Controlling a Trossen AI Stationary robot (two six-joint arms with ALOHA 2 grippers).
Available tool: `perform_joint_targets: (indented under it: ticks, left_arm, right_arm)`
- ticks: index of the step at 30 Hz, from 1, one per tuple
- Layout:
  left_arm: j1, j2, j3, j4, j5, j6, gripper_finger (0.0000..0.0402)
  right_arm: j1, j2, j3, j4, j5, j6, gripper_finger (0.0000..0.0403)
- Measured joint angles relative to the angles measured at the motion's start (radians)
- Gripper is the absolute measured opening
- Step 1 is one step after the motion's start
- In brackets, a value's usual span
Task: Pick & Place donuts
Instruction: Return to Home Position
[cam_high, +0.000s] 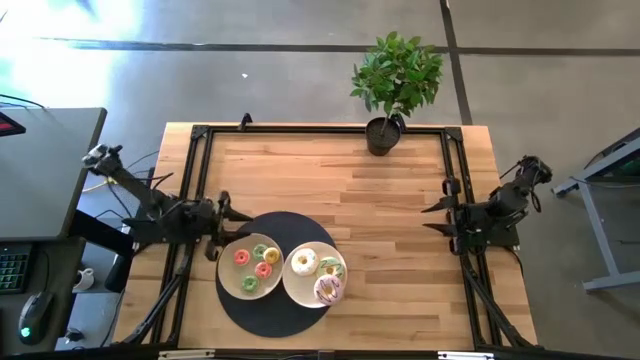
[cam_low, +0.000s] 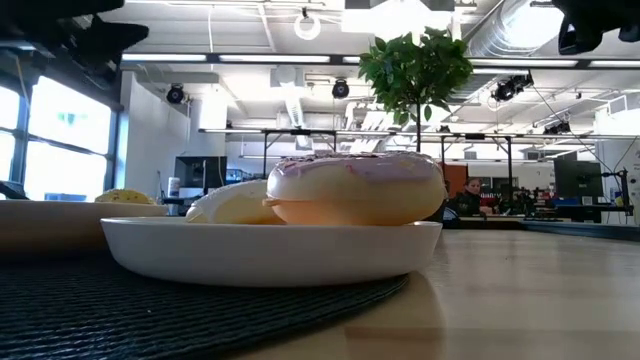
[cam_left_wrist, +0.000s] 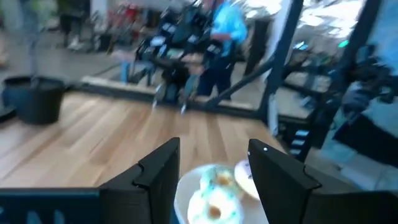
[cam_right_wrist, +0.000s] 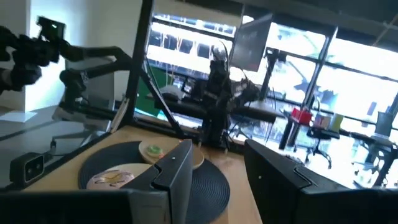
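Fingers released, empty: left gripper (cam_high: 225, 225) at 9 o'clock beside the plates (cam_high: 222, 272), right gripper (cam_high: 428, 218) at 3. The donuts (cam_high: 305, 262) sit plated at 6. I have room above the plates when swinging the left arm home.

Bright daylight through the windows (cam_low: 55, 125) glares off the floor (cam_high: 70, 60).

A large open robotics lab: exposed ceiling ducts (cam_low: 510, 35), a monitor (cam_right_wrist: 252, 43), a concrete floor (cam_high: 300, 80) and a metal-framed wooden counter (cam_high: 330, 180).
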Motion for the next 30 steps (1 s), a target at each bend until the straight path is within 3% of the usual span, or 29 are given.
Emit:
perform_joint_targets:
  ticks: [4,12,18,30]
  left_arm:
    - [0.165,0.018,-0.052,0.113,0.151,0.054,0.0188]
    - [0.427,-0.008,-0.066,0.017,0.181,0.043,0.0188]
    - [0.482,-0.062,-0.071,-0.009,0.2,0.052,0.0188]
    - [0.483,-0.127,-0.156,0.018,0.246,0.076,0.0188]
  right_arm:
    - [0.0,-0.017,0.008,-0.036,-0.006,-0.022,0.0142]
    - [0.0,-0.017,0.008,-0.162,0.002,0.074,0.0142]
    - [0.0,-0.018,0.008,-0.159,0.003,0.077,0.0142]
    - [0.0,-0.015,0.006,-0.133,-0.04,0.152,0.0142]
